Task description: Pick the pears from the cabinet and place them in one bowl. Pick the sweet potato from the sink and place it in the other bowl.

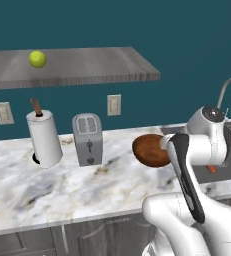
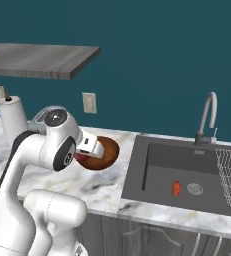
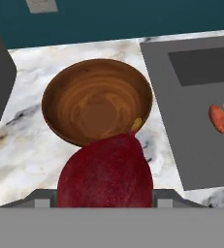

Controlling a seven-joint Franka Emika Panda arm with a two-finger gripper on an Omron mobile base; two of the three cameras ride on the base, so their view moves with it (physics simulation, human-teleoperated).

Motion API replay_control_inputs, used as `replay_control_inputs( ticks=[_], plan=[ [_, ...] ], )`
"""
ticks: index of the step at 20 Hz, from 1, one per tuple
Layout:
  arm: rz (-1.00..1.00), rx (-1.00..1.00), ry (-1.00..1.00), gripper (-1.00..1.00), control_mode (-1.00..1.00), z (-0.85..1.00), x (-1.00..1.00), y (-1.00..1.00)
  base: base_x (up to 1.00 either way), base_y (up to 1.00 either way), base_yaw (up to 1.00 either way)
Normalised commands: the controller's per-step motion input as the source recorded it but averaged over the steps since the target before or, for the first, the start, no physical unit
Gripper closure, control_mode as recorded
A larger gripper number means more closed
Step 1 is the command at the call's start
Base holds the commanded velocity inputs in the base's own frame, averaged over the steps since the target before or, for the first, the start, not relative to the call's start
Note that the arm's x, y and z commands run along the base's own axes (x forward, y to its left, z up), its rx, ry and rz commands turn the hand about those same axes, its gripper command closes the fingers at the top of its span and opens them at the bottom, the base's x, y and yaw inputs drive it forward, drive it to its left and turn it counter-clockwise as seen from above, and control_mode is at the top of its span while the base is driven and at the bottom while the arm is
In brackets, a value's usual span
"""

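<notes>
On the left, the yellow-green pear [image 1: 37,59] lies on the grey cabinet [image 1: 87,67], above the paper towel roll [image 1: 43,137] and the toaster [image 1: 88,138] on the marble desk [image 1: 62,185]. In the middle, the end effector [image 3: 104,193] holds the dark red pear [image 3: 105,174] just over the near rim of the dark wooden bowl [image 3: 97,100]. On the right, the sweet potato [image 2: 176,188] lies on the bottom of the sink [image 2: 162,170], near the drain.

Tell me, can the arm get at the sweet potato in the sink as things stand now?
Probably not yet. The sweet potato lies uncovered on the sink floor, but the gripper is shut on the red pear above the dark wooden bowl, so that must be released first.
</notes>
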Motion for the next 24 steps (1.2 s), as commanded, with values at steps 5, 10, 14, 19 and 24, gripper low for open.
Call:
replay_control_inputs(
  ticks=[5, 10, 14, 19, 24],
  plan=[
    [0.0, 0.0, 0.16, 1.0, -1.0, -0.01, 0.59, 0.0, 0.0, 0.0, 0.0],
    [0.0, 0.0, 0.03, 1.0, -1.0, -0.19, 0.5, 0.0, 0.0, 0.0, 0.0],
    [0.0, 0.0, -0.06, 1.0, -1.0, -0.42, 0.36, 0.0, 0.0, 0.0, 0.0],
    [0.0, 0.0, -0.01, 1.0, -1.0, -0.33, 0.52, 0.0, 0.0, 0.0, 0.0],
    [0.0, 0.0, 0.0, 1.0, -1.0, -0.05, 0.48, 0.0, 0.0, 0.0, 0.0]
  ],
)
